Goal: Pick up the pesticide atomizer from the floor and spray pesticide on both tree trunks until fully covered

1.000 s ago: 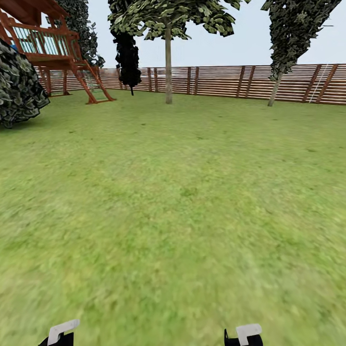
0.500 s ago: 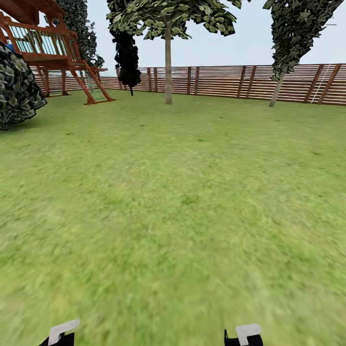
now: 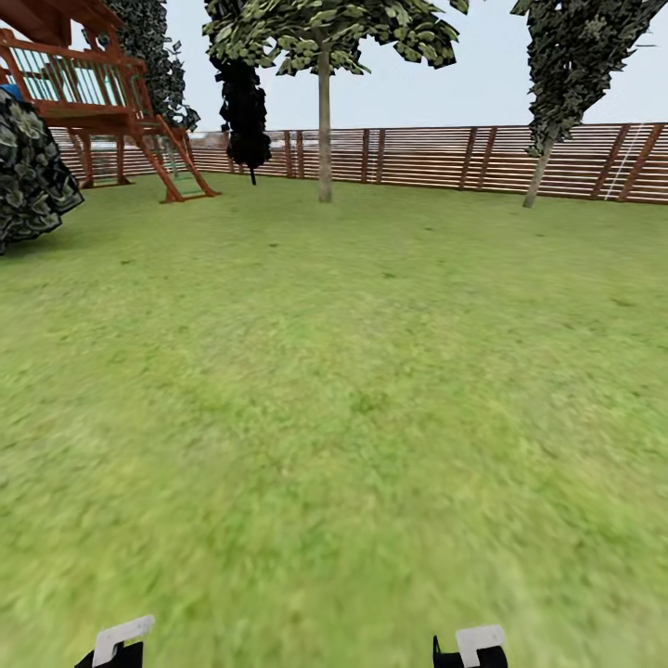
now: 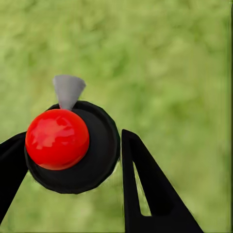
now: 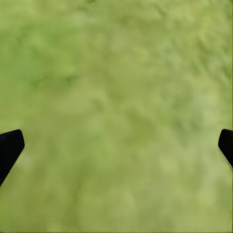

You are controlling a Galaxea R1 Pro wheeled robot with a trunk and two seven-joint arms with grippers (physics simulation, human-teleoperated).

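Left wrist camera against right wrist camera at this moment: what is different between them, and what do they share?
Left wrist view: the left gripper is closed on the pesticide atomizer, seen as a black round body with a red ball top and a grey nozzle. Right wrist view: the right gripper has its fingers spread wide with nothing between them. Both look down on blurred green grass.

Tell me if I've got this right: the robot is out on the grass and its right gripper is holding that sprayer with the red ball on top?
Not quite. The left gripper holds the sprayer with the red ball on top, as the left wrist view shows. The right gripper is open over bare grass, holding nothing. The rest is right: the robot is out on the grass.
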